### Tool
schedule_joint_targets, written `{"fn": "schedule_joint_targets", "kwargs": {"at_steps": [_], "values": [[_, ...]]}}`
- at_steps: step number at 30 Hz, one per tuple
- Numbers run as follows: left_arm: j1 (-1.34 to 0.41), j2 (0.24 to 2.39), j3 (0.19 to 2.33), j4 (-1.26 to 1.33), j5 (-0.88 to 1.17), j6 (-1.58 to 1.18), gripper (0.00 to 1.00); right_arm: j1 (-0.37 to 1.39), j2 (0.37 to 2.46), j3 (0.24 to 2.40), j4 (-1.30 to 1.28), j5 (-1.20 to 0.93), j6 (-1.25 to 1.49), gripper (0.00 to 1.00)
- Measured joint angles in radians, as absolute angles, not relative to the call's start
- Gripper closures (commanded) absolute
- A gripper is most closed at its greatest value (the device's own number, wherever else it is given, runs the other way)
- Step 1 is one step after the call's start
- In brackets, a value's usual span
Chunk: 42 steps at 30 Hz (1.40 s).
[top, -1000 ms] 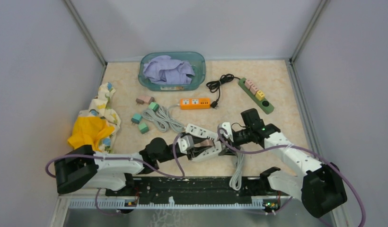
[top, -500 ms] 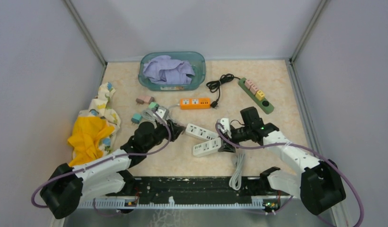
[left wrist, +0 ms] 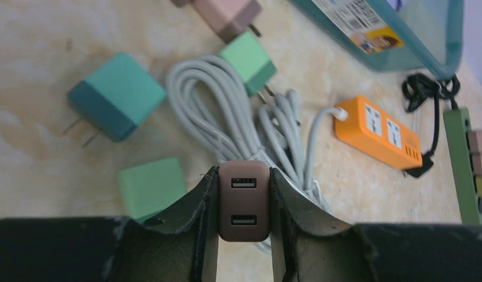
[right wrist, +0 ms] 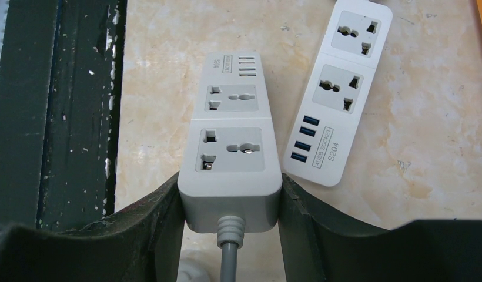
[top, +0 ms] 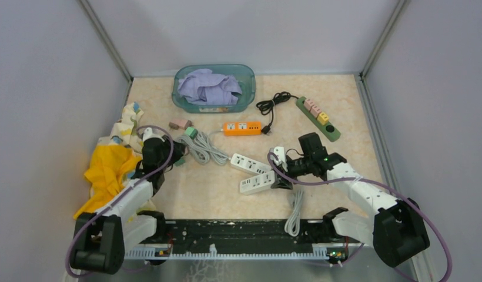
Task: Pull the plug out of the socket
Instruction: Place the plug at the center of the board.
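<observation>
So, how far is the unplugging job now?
Done: the brown plug is out; both sockets of the white power strip in the right gripper are empty. In hand: the left gripper is shut on that plug, near the teal plug. Left: probably only to put it down and let go.

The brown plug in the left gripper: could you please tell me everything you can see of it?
The brown plug is a rounded block, seemingly matte plastic, with two USB ports stacked on the face toward the wrist camera. The left gripper is shut on it, a dark finger against each side. Its prongs are hidden. The coiled white cable lies behind it.
</observation>
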State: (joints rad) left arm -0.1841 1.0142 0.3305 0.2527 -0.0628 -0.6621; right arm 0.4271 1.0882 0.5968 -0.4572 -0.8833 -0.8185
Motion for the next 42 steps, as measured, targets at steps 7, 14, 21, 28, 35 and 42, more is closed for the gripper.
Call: {"fn": "schedule_joint_targets", "kwargs": {"at_steps": [7, 14, 21, 28, 35, 42], "values": [[-0.027, 1.179, 0.413, 0.243, -0.087, -0.835, 0.97, 0.427, 1.088, 0.597, -0.457, -0.883, -0.819, 0.98], [0.028, 1.390, 0.587, 0.227, -0.110, -0.934, 0.87, 0.427, 1.088, 0.597, -0.458, -0.884, -0.820, 0.98], [0.054, 1.514, 0.692, 0.202, -0.120, -0.980, 0.77, 0.427, 1.090, 0.597, -0.458, -0.884, -0.827, 0.97], [0.064, 1.559, 0.715, 0.150, -0.146, -1.003, 0.57, 0.427, 1.094, 0.597, -0.458, -0.884, -0.829, 0.97], [0.064, 1.570, 0.750, 0.088, -0.147, -1.015, 0.36, 0.427, 1.095, 0.597, -0.458, -0.884, -0.829, 0.97], [0.065, 1.570, 0.785, 0.006, -0.119, -1.021, 0.10, 0.427, 1.096, 0.597, -0.458, -0.884, -0.830, 0.97]]}}
